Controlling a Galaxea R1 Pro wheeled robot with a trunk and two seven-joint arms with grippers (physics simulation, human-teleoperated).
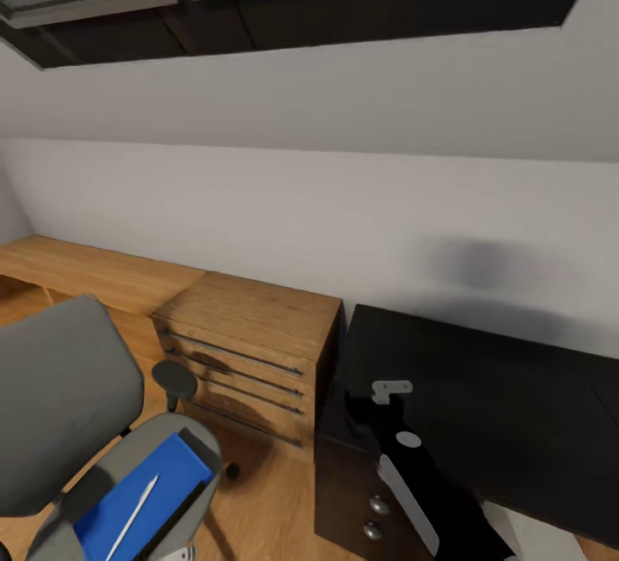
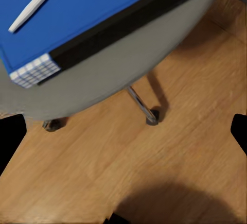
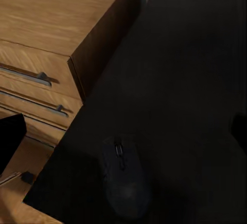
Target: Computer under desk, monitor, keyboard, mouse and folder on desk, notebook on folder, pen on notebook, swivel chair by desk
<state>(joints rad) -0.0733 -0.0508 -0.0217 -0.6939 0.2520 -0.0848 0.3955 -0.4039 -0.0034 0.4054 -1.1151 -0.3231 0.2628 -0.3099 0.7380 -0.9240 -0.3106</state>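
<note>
The grey swivel chair stands at the lower left. On its seat lies the blue folder, and the white pen rests on top of it. My left gripper hangs open over the floor beside the seat, its fingertips far apart. The dark mouse sits on the black desk near its corner. My right gripper hovers open above it, holding nothing. The computer, monitor, keyboard and notebook are out of view.
A light wooden chest of drawers stands between chair and desk, against the white wall. A low wooden ledge runs along the wall at left. Wooden floor lies under the chair's metal base.
</note>
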